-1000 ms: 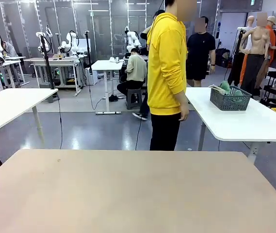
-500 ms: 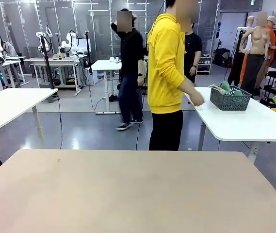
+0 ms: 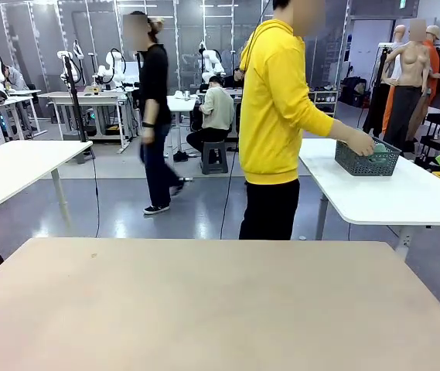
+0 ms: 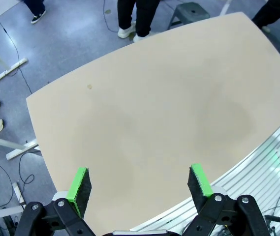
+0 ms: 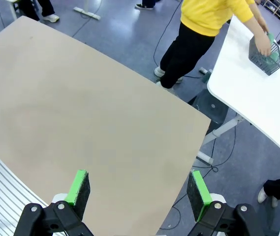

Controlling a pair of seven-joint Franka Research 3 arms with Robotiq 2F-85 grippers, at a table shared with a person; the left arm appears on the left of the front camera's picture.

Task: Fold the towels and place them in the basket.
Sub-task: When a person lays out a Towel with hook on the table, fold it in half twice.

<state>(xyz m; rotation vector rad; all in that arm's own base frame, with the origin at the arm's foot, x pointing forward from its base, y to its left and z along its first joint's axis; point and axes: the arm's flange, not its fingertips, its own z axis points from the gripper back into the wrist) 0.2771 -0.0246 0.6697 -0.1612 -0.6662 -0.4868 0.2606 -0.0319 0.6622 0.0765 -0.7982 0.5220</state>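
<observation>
Left gripper (image 4: 139, 172): released, green pads spread wide with nothing between them. It hangs above the near edge of the large rounded-corner beige desk (image 4: 159, 113), looking down on the matte top. A small dark speck sits on the top toward the far left corner.

Right gripper (image 5: 139, 179): also released, jaws wide apart and nothing in them, hanging above the same beige desk on its other side.

Dark grey rectangular plastic basket with lattice mesh sides (image 3: 368, 162): not on the beige desk. It stands on a separate white desk (image 3: 390, 197) beyond and to the right, near that desk's far side, well apart from both grippers.

Person in a yellow hooded top and black trousers (image 3: 274, 100): stands across the floor gap at the far edge of the beige desk, turned toward the white desk, one arm reaching out. That person's hand (image 3: 359, 144) is at the basket's rim, on or in its top; I cannot tell which.

Towel: a scrap of pale greenish cloth (image 3: 380, 149) shows in the basket just beside the hand. It is too small to tell how it is folded or how many pieces there are.

Background: a person in black (image 3: 154, 116) is mid-stride on the grey floor.
</observation>
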